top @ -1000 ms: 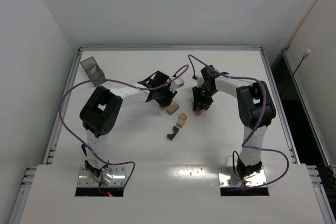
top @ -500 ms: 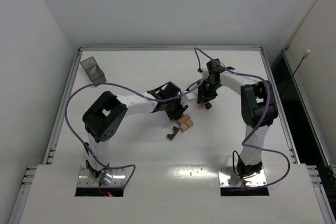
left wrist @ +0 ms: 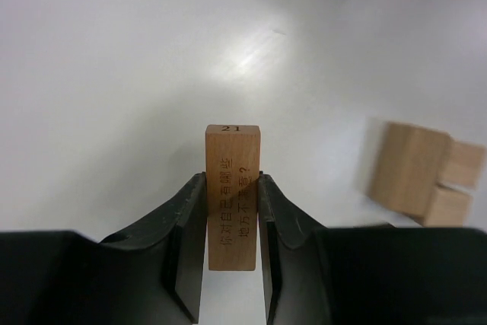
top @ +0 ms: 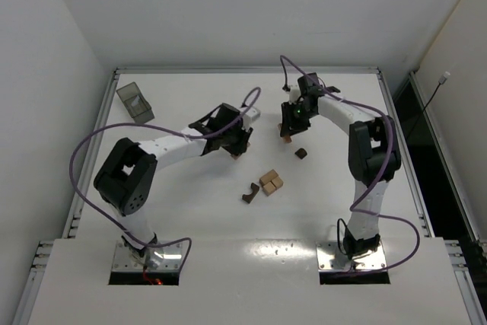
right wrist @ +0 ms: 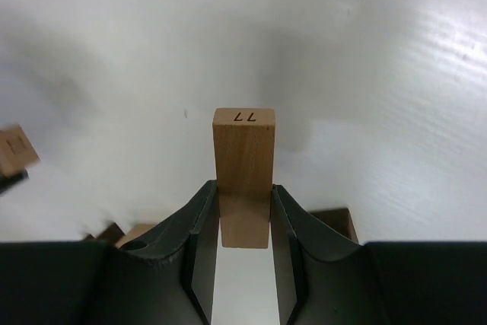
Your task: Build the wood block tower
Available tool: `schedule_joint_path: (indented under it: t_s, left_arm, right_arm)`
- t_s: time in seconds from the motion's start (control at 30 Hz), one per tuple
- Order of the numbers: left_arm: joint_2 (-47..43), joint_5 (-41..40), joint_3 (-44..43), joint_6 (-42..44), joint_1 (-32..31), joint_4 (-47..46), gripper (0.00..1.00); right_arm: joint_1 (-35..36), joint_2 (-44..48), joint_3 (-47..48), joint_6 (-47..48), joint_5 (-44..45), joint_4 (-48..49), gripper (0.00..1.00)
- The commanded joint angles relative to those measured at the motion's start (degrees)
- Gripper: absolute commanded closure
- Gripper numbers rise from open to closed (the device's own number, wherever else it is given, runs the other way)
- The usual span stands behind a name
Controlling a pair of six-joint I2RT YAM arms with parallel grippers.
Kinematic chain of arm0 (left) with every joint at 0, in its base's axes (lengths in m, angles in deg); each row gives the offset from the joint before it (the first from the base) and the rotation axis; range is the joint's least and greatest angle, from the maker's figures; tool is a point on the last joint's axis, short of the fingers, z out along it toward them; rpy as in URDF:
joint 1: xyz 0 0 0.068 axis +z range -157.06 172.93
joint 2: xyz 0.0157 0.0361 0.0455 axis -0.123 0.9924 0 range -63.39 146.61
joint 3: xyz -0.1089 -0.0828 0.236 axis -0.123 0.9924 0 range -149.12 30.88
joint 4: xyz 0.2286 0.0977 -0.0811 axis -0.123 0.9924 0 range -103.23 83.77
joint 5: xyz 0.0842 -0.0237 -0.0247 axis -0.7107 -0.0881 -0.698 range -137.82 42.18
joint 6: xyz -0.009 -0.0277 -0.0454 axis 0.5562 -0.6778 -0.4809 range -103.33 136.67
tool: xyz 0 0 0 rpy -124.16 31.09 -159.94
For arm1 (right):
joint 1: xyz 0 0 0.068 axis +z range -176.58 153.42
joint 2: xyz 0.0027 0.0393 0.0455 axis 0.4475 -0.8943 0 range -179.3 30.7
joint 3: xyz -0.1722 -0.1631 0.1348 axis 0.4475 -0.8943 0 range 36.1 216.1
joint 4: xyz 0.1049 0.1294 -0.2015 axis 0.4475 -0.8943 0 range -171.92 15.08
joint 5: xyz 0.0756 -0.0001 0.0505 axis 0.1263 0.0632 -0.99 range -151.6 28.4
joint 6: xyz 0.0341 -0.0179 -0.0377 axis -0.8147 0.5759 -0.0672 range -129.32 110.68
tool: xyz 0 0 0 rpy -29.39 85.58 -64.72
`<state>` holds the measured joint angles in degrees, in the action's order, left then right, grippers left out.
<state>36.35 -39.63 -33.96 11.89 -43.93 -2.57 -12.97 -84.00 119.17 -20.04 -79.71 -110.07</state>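
Left gripper (left wrist: 232, 178), wrist view: jaws narrowly parted and clamped on the long sides of a light tan brick (left wrist: 232, 150), which juts past the fingertips with its numbered end outward. Right gripper (right wrist: 243, 186), wrist view: likewise pinched on a second tan brick (right wrist: 243, 146), gripped by its lower half only. Both bricks hang above the white table (top: 190, 218), and neither touches it.

The tower is so far no more than a low cluster of tan blocks (top: 269, 183) at mid-table, nearer the grippers than either arm base. From above I cannot tell whether any piece rests on another.

Hazards, as I judge them:
- With both arms loaded and one small target, bringing them in together risks the fingers meeting over the cluster.
- A brick set down off-centre or tilted would likely slide off and scatter the base.
- The right brick's shallow hold could let it pivot on contact.

Surroundings:
- The dark arch (top: 250, 192) lies just beside the cluster, on the left arm's approach.
- A small dark block (top: 301, 153) sits between the cluster and the right gripper.
- The translucent tray (top: 134, 102) stands well apart at the far left.
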Motion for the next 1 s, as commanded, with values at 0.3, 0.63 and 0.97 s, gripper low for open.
schedule_joint_path:
  t_s: [0.3, 0.63, 0.97]
  left_arm:
    - [8.43, -15.93, -14.43, -18.07, 7.33, 3.58, 1.0]
    - [14.34, -13.39, -17.87, -26.24, 7.86, 4.03, 1.0]
    - [17.06, -9.25, -17.87, -31.08, 7.86, 1.03, 1.0]
  right_arm:
    - [7.56, -8.7, 12.2, -10.1, 7.99, -0.79, 1.0]
    - [10.21, -11.42, 13.88, -20.21, 17.05, -1.32, 1.0]
    - [11.35, -13.63, 15.98, -22.94, 14.6, -0.7, 1.0]
